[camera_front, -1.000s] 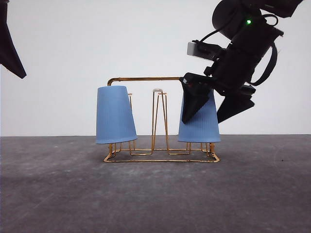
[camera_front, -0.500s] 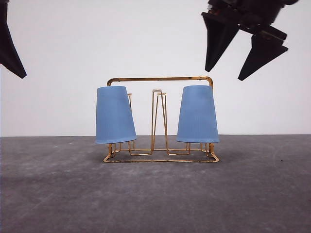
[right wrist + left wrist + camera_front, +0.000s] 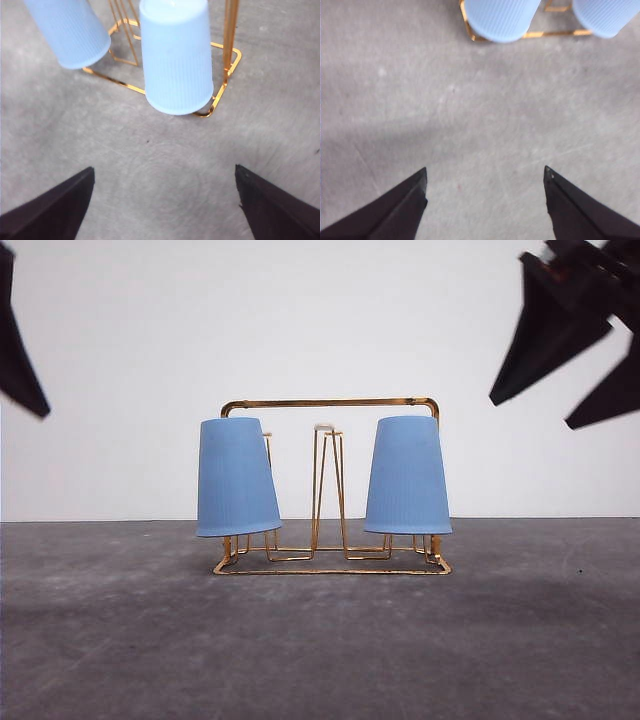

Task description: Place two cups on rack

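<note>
Your right claw [image 3: 575, 410] had swung up and out toward the right edge of the front view since half a second earlier, well clear of the right cup [image 3: 407, 476]. Nearest you lay the bare grey table [image 3: 320, 640]. On it stood the rack [image 3: 330, 402], with the left cup [image 3: 236, 478] and right cup both upside down on its pegs, the left one leaning slightly. Your right claw was spread wide, pinching nothing. The front view caught one tip of your left claw [image 3: 485, 175] at its left edge; its wrist camera showed the fingers apart and holding nothing, above the table near the rack's corner.
</note>
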Available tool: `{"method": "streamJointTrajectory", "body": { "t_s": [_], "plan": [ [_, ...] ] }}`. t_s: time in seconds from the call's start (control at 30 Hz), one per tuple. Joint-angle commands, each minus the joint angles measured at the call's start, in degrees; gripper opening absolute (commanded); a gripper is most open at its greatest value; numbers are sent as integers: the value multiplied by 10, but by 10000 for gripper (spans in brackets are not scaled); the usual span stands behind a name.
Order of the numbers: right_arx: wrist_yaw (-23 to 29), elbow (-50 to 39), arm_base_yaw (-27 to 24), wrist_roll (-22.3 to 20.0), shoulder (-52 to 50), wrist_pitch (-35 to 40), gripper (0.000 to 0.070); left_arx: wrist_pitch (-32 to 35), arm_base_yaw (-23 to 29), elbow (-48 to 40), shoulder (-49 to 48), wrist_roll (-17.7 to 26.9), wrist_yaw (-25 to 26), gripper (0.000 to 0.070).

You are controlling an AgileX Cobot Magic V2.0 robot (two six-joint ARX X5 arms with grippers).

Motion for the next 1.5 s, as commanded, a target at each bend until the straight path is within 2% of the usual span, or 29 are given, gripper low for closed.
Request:
{"method": "streamJointTrajectory", "body": {
  "t_s": [0.0,0.23,0.27,0.3,0.33,0.4,1.07,1.13,1.3,1.47],
  "plan": [
    [1,-25,3,45,-11,33,551,8,-1,-3,3,10,0,428],
    [-1,-50,3,50,-23,51,544,-6,-1,-6,3,8,3,420],
    [-1,-50,2,50,-23,50,472,-5,-1,-6,3,9,3,329],
    [-1,-50,2,50,-23,50,317,-3,-1,-6,3,10,4,180],
    [-1,-50,2,50,-23,50,106,0,-2,-6,3,9,5,0],
    [0,-49,3,48,-23,49,31,15,-2,-6,3,10,8,0],
    [-1,-49,3,46,-23,51,30,20,1,-12,-15,16,6,0],
    [-1,-49,3,46,-23,51,30,41,10,-36,-40,19,6,0],
    [-1,-49,3,46,-23,51,30,167,41,-164,-170,17,-17,0],
    [-1,-49,3,46,-23,51,30,214,70,-265,-329,51,-100,0]
  ]
}}
